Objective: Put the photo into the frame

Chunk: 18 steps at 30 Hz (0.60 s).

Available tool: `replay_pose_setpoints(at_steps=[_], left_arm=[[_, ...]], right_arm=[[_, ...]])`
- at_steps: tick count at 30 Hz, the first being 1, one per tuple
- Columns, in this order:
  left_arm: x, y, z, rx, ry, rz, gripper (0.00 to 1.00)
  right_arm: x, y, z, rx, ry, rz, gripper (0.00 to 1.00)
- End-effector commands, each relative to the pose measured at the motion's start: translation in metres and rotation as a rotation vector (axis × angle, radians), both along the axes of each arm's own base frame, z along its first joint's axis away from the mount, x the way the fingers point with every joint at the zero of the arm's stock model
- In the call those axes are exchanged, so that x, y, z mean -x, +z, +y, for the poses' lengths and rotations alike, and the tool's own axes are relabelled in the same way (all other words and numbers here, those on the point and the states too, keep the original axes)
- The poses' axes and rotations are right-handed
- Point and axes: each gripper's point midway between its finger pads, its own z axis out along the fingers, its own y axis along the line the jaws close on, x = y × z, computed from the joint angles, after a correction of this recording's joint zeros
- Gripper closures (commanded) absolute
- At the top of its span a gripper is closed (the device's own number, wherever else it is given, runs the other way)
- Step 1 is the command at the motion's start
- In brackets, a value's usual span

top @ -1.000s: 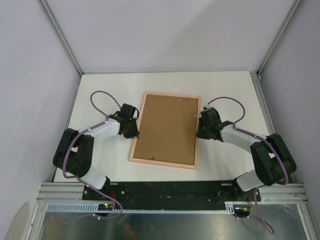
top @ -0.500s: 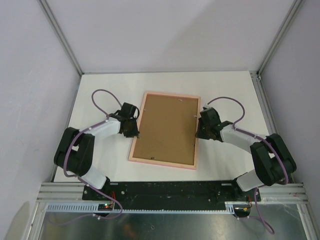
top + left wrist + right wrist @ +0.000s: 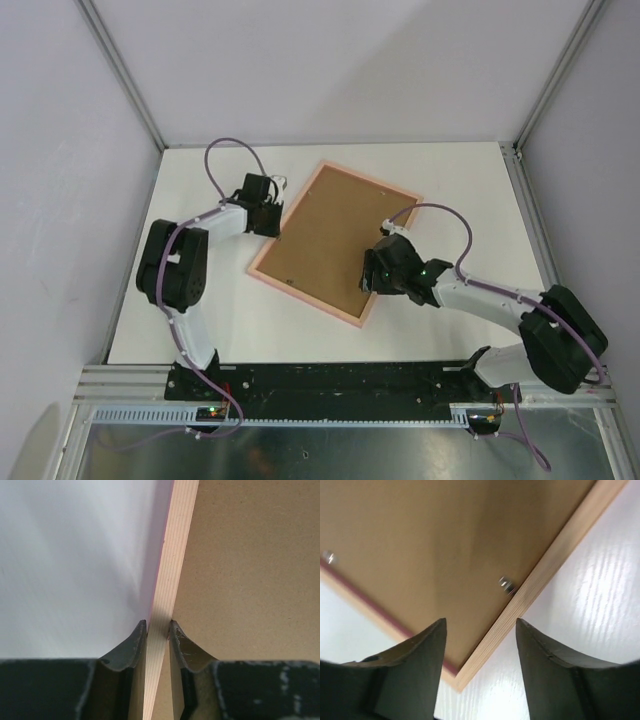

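Observation:
The frame lies face down and turned askew on the white table, pale pink rails around a brown backing board. The photo is hidden. My left gripper is at the frame's far-left rail. In the left wrist view the left gripper is shut on that pale wood rail. My right gripper hovers over the frame's near-right part. In the right wrist view the right gripper stands open, with the frame's corner rail showing between the fingers, untouched.
A small metal clip sits on the backing board by the rail. White table surrounds the frame. Grey walls with metal posts close in the left, right and back. A black rail runs along the near edge.
The frame has swung clockwise, its far end going right. My left gripper moved farther back still holding the rail. My right gripper let go, opened and shifted toward the frame's near corner.

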Motion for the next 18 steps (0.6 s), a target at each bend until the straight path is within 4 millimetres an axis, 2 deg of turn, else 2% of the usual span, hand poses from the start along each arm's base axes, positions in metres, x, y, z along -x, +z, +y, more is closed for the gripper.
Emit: replay_pose_setpoints(at_steps=[1,4,7,8,10,12,15,17,18], left_arm=[[-0.069,0.042,-0.022,0.056,-0.178,-0.243,1.00],[-0.091,0.051,-0.014,0.109,-0.085,-0.253,0.99],[-0.104,0.067,0.001,0.156,0.062,-0.256,0.77],[-0.105,0.075,0.006,0.182,0.121,-0.258,0.63],[-0.102,0.088,0.016,0.223,0.258,-0.242,0.50],[-0.092,0.098,0.031,0.237,0.424,-0.214,0.42],[-0.066,0.112,0.046,0.258,0.613,-0.173,0.31],[-0.047,0.119,0.053,0.286,0.716,-0.154,0.29],[-0.034,0.115,0.055,0.303,0.768,-0.131,0.30]], right_arm=[[0.005,0.027,0.005,-0.040,-0.026,-0.066,0.34],[-0.001,0.037,-0.006,-0.039,-0.050,-0.097,0.27],[-0.010,0.047,-0.015,-0.057,-0.078,-0.120,0.24],[-0.012,0.049,-0.018,-0.061,-0.085,-0.124,0.24],[-0.017,0.053,-0.023,-0.068,-0.098,-0.132,0.23],[-0.022,0.056,-0.027,-0.077,-0.110,-0.137,0.23],[-0.031,0.061,-0.032,-0.091,-0.123,-0.147,0.22],[-0.036,0.065,-0.035,-0.095,-0.129,-0.155,0.22],[-0.039,0.067,-0.036,-0.095,-0.133,-0.160,0.22]])
